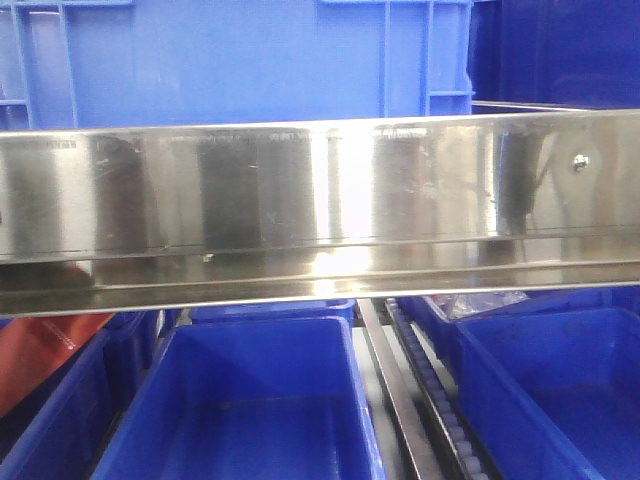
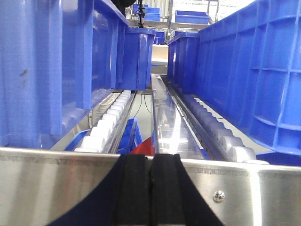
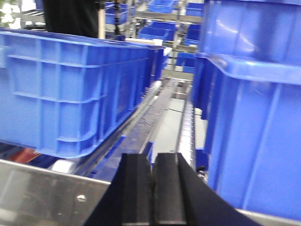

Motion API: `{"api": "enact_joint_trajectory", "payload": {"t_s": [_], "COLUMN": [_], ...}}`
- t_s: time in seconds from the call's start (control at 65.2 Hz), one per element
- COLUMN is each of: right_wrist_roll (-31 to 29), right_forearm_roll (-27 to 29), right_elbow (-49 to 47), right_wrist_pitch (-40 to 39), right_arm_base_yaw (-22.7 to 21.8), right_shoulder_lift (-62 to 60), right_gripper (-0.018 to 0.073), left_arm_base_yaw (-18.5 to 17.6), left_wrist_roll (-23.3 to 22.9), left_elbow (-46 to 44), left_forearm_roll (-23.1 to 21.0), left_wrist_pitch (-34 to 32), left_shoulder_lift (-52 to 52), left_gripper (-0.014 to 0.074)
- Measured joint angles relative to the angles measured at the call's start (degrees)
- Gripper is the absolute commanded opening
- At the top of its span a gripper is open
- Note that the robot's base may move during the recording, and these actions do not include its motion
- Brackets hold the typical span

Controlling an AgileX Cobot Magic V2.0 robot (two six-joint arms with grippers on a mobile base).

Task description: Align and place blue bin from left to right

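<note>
- front view: steel rail (image 1: 320, 200) runs across the middle, hides base of blue bin (image 1: 250, 60) behind it; bin top and left side cut by frame
- lower bins (image 1: 240, 420) cut at bottom edge; orange-red thing (image 1: 40, 360) at left mostly hidden, can't tell what it is
- left wrist: left gripper (image 2: 151, 197) cropped at bottom, only black pads pressed together show
- right wrist: right gripper (image 3: 151, 193) cropped likewise; whole view motion-blurred, near bin at right (image 3: 254, 132) cut by edge
- far shelf bins (image 2: 190, 19) too small for detail
</note>
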Motion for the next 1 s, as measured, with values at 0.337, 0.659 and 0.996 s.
{"api": "enact_joint_trajectory", "payload": {"t_s": [0.337, 0.659, 0.996], "right_wrist_roll": [-6.5, -6.8, -6.9], "right_forearm_roll": [13.0, 15.1, 15.1], "right_elbow": [12.1, 20.6, 20.8], "right_wrist_pitch": [-9.2, -13.3, -12.5], "right_arm_base_yaw": [-15.9, -17.9, -18.0], "right_shoulder_lift": [-3.0, -8.0, -8.2], "right_gripper": [-0.0071, -0.0071, -0.0071], "left_arm_base_yaw": [0.0, 0.0, 0.0], "left_wrist_roll": [0.0, 0.0, 0.0], "left_elbow": [0.0, 0.0, 0.0], "left_forearm_roll": [0.0, 0.0, 0.0], "left_wrist_pitch": [0.0, -0.1, -0.1], "left_shoulder_lift": [0.0, 0.0, 0.0], "left_gripper": [-0.0111, -0.0111, -0.0111]}}
